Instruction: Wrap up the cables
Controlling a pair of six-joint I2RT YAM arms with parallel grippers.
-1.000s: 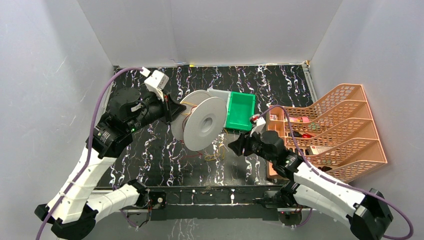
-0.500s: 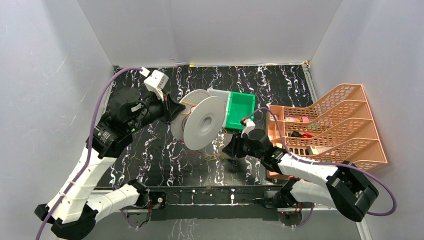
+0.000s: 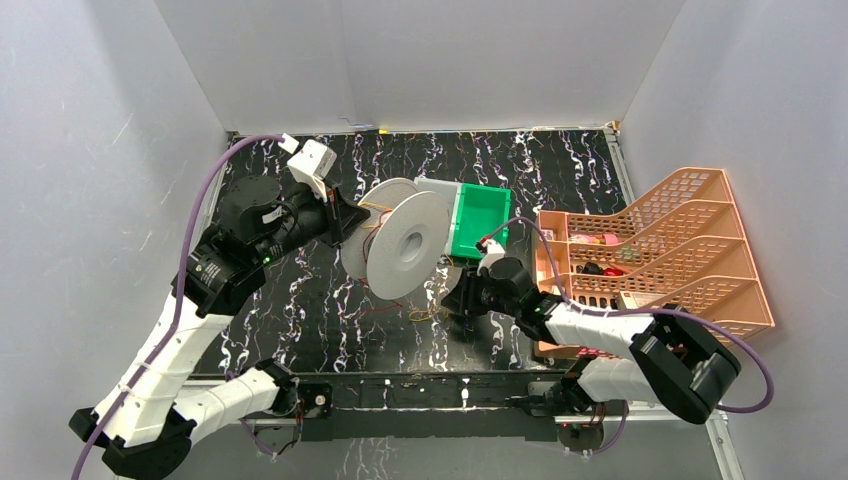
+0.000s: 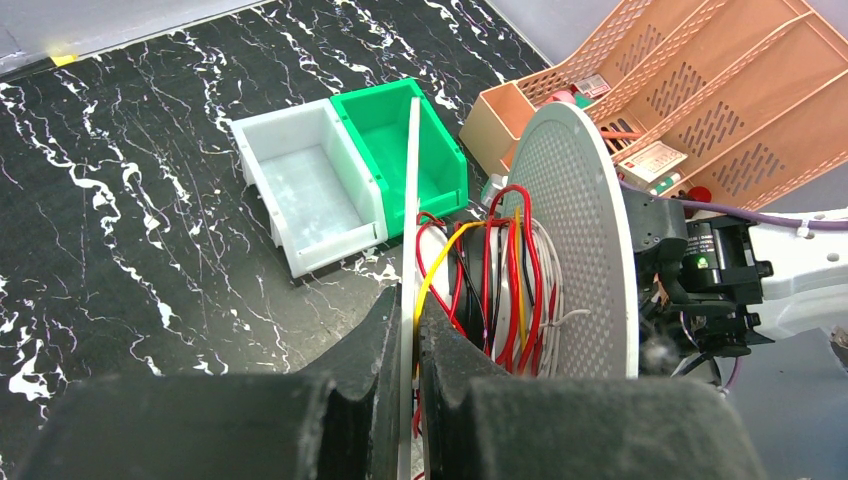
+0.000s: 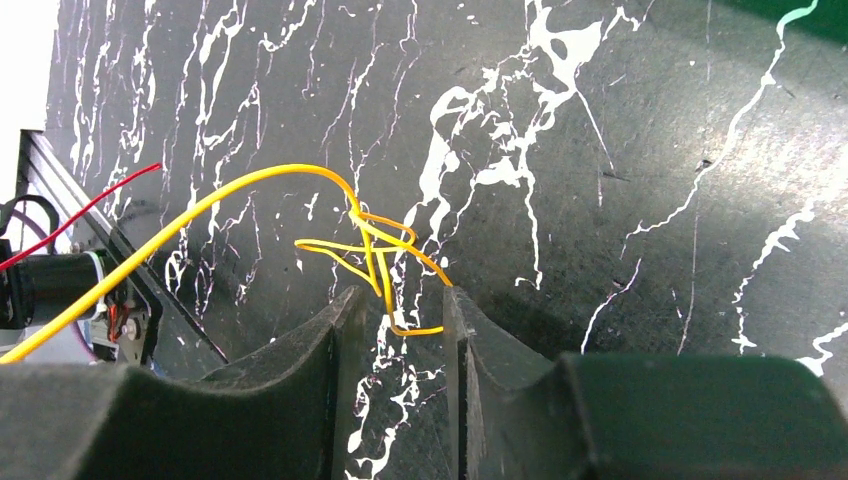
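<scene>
— Where has the right gripper (image 5: pixel 395 310) moved?
— Leftward, low over the table (image 5: pixel 620 120), fingers parted astride the loose yellow cable tangle (image 5: pixel 375 245) lying straight ahead.
— And the left gripper (image 4: pixel 408 320)?
— Clenched on the white spool (image 4: pixel 575 240) rim, more cables (image 4: pixel 500 270) wound inside.

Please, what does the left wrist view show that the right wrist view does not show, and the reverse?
Only the left wrist view: the left tool shut on one flange of the white spool, wound cables on its core, the white bin, the green bin and the orange rack.
Only the right wrist view: the right tool open, with a loop of the loose yellow tangle between its fingers.
Both: the black marbled table, and thin yellow and red cable.
</scene>
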